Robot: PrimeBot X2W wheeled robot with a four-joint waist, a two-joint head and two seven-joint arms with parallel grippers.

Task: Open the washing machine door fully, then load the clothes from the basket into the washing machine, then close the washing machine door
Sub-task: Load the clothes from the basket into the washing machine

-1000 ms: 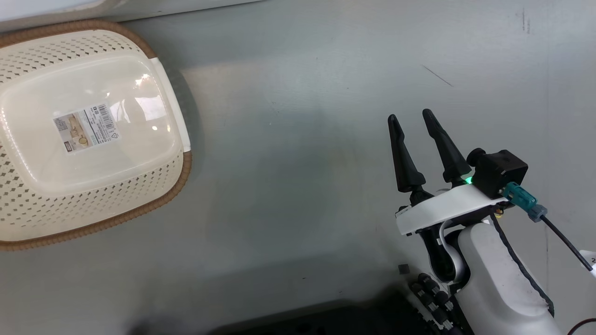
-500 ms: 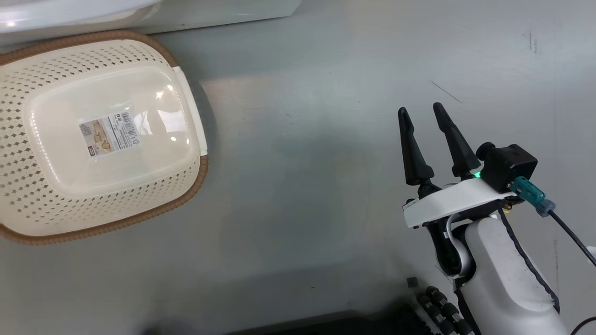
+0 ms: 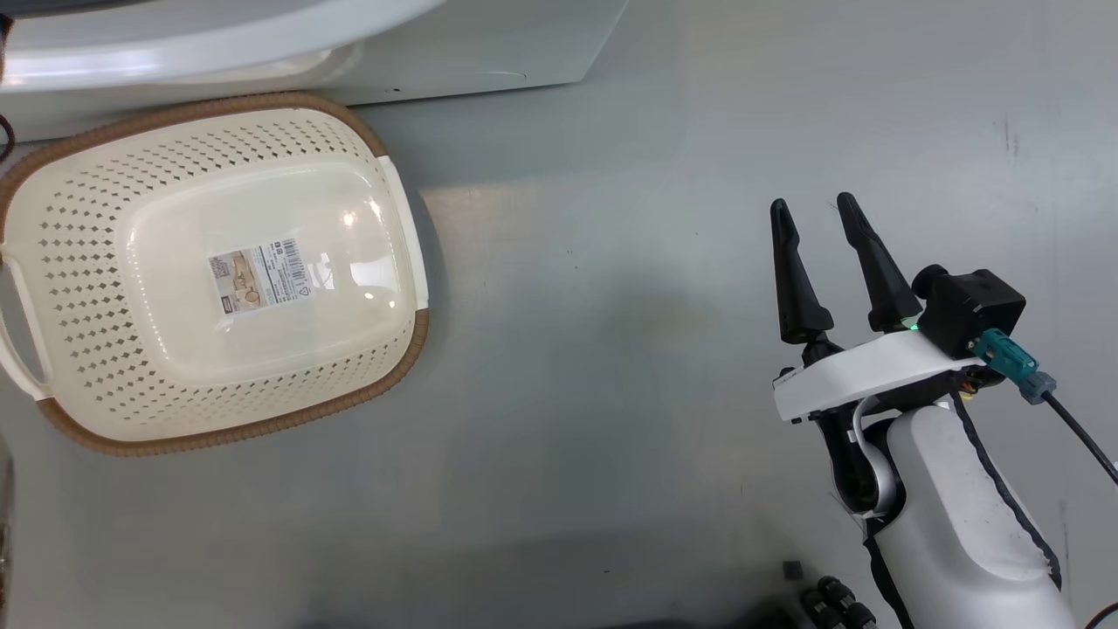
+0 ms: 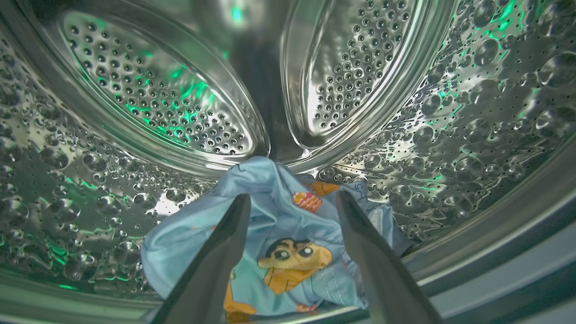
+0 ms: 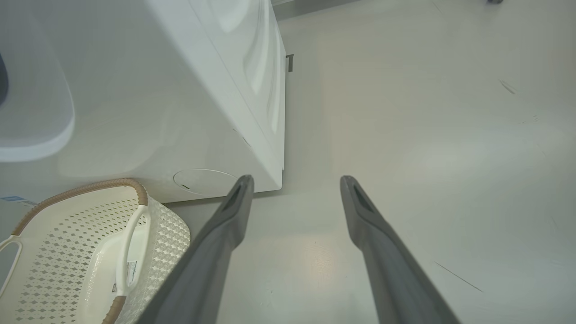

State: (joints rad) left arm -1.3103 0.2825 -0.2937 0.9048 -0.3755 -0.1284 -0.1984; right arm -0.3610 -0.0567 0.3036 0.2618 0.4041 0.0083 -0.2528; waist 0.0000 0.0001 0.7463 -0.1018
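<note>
Steel surfaces first, the inspector asks: what is the drum (image 4: pixel 157 99) like, and where are the clothes?

Technician: Polished metal, dimpled on the wall, with perforated oval panels at the back. The clothes (image 4: pixel 288 252), soft light blue fabric with orange-brown cartoon prints, lie crumpled at the drum's lower front. The left end effector (image 4: pixel 292 197) is inside the drum with its dark tapered fingers spread wide. The fabric lies between and beneath them and is not pinched.

Inspector: And the basket?

Technician: The basket (image 3: pixel 96 262) is cream perforated plastic, a rounded rectangle with a brown woven-look rim (image 3: pixel 262 424). It holds nothing but a label (image 3: pixel 259 277) on its smooth bottom. It stands on the floor (image 3: pixel 594 349), its far edge just beside the base of the white washing machine (image 3: pixel 489 52).

Inspector: Clearance on the right side?

Technician: The right end effector (image 3: pixel 812 203) is fully spread and grips nothing. It is well apart from the basket, over smooth grey floor. In the right wrist view, the machine's lower corner and round hatch (image 5: pixel 202 180) lie ahead of its left finger.
</note>
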